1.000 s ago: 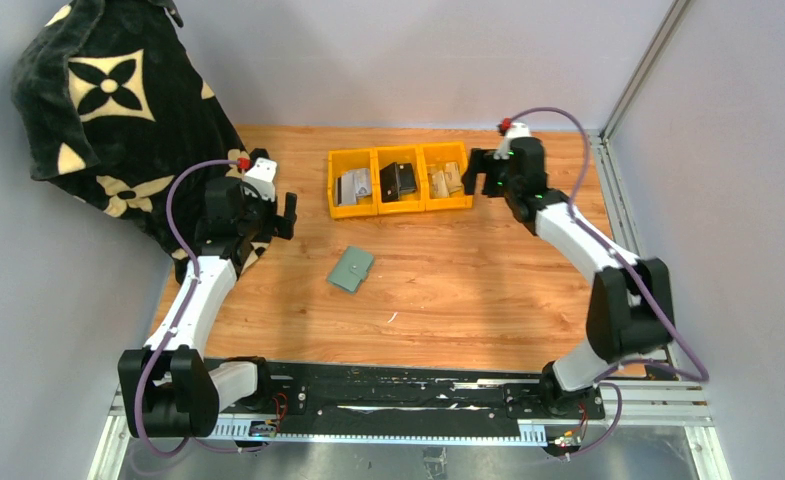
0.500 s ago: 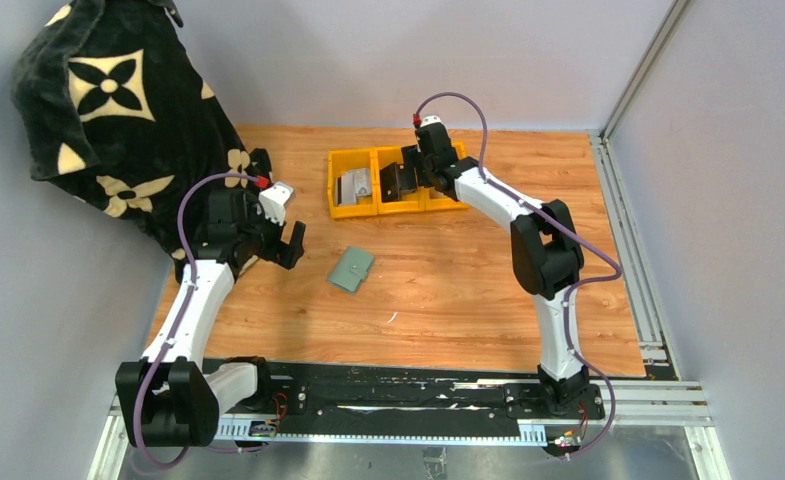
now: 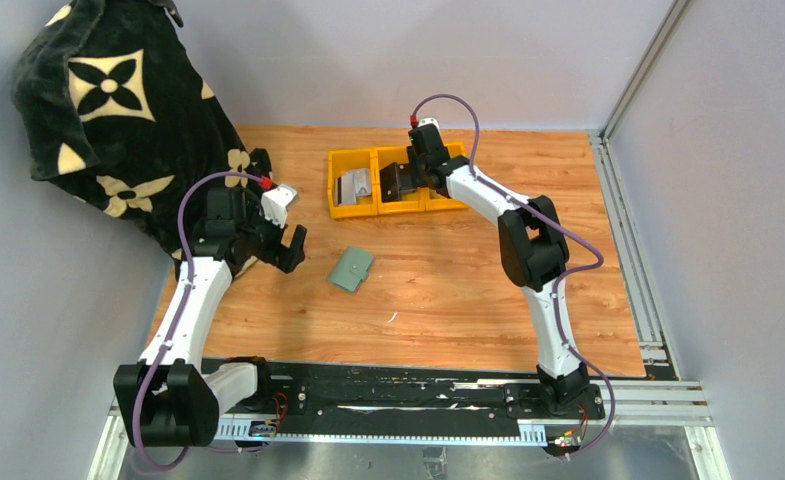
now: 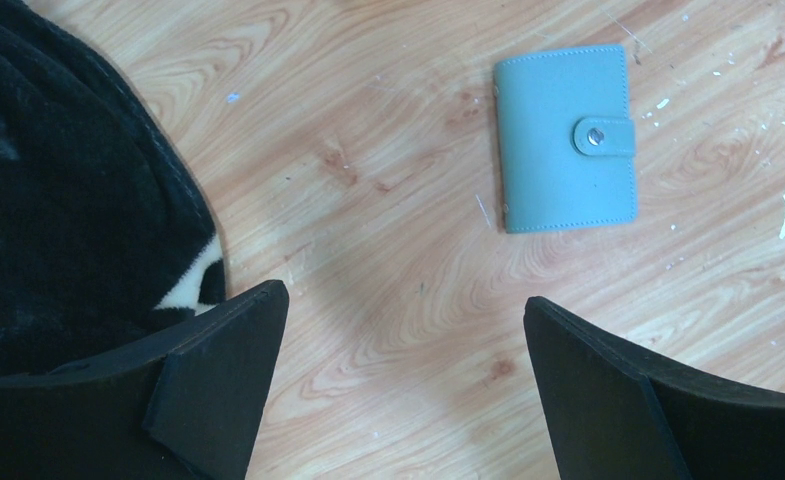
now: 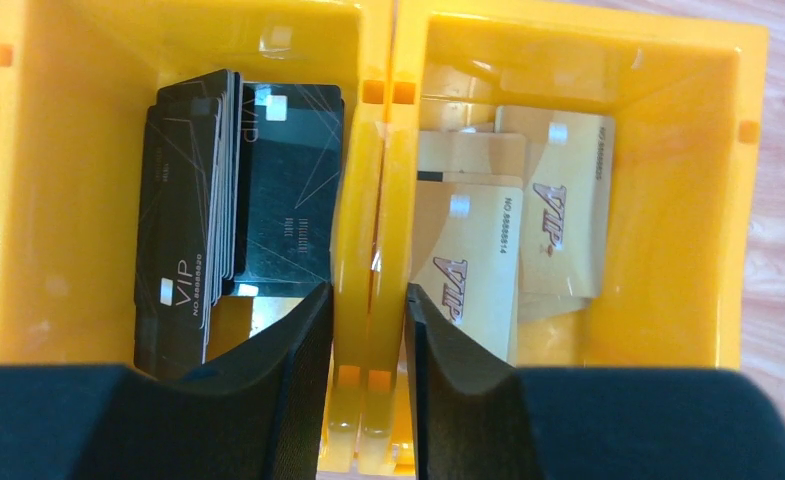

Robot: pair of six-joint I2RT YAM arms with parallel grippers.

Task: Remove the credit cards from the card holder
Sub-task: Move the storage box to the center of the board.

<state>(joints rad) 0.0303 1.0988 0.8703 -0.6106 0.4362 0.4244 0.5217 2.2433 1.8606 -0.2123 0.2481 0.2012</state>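
Bare tabletop (image 4: 388, 230): nothing taken out yet. Yellow bins (image 5: 368, 160): your right gripper (image 5: 368, 292) straddles their shared wall, jaws narrow; gripping or not, can't tell. Green card holder (image 4: 565, 140): ahead-right of your left gripper (image 4: 403, 300), which is released wide; holder flat, snapped closed. Left for you: open it, pull credit cards, unseen so far.

Matt stitched card holder (image 4: 566, 140) (leather-look); glossy plastic bins (image 5: 668, 250); wood-grain table (image 4: 368, 120)

Bare table (image 4: 388, 210) round card holder (image 4: 566, 138), blanket (image 4: 68, 200) beside left claw (image 4: 403, 310) — bin walls (image 5: 370, 150) inside right claw (image 5: 368, 295).
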